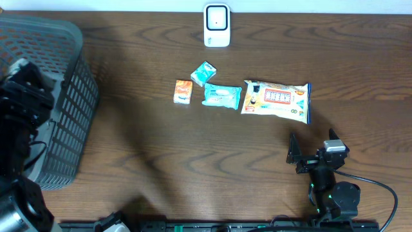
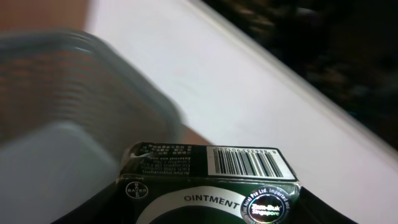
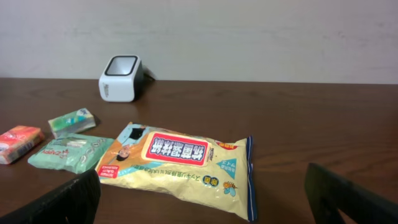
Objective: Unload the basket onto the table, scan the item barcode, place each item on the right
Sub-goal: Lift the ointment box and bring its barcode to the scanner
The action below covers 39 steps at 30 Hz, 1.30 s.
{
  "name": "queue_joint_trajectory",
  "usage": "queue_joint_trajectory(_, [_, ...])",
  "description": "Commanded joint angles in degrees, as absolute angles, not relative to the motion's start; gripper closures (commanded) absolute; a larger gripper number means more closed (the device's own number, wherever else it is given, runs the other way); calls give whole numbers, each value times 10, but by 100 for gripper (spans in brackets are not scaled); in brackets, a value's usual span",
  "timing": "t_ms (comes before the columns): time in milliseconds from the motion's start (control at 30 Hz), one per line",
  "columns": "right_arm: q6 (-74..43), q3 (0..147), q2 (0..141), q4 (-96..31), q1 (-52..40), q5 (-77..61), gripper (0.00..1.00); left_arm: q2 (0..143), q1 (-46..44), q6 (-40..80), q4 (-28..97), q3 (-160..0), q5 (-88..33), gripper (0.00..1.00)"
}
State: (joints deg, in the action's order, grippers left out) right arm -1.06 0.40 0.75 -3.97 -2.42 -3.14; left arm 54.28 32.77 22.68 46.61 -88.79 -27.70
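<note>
The box (image 2: pixel 208 186) is held in the left pincer (image 2: pixel 208 214) above the basket (image 1: pixel 72 109) at 9 o'clock, and its barcode (image 2: pixel 245 162) is seen on an end face. It is judged to be light, stiff card that is easily crushed, so it is best gripped across the flat sides with the barcode left bare. The right pincer (image 1: pixel 313 153) is spread wide and empty at 5 o'clock. The scanner (image 1: pixel 217 26) is found at 12 o'clock on the desk (image 1: pixel 193 167).

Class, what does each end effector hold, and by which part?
The left end effector grips the ointment box by its lower sides, barcode end free. The right end effector is open, holding nothing.
</note>
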Motion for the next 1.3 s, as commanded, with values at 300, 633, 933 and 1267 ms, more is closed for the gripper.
queue_joint_trajectory(300, [-17,3,7,-41,-22,-31,1,612,178,277,466,-891,-480,36])
queue_joint_trajectory(633, [-17,3,7,-41,-22,-31,1,729,-62,224,493,-891,-377,36])
queue_joint_trajectory(933, [-17,3,7,-41,-22,-31,1,875,-218,206,540,-891,-152,36])
queue_joint_trajectory(1267, [-17,3,7,-41,-22,-31,1,1045,-285,206,540,-891,-75,36])
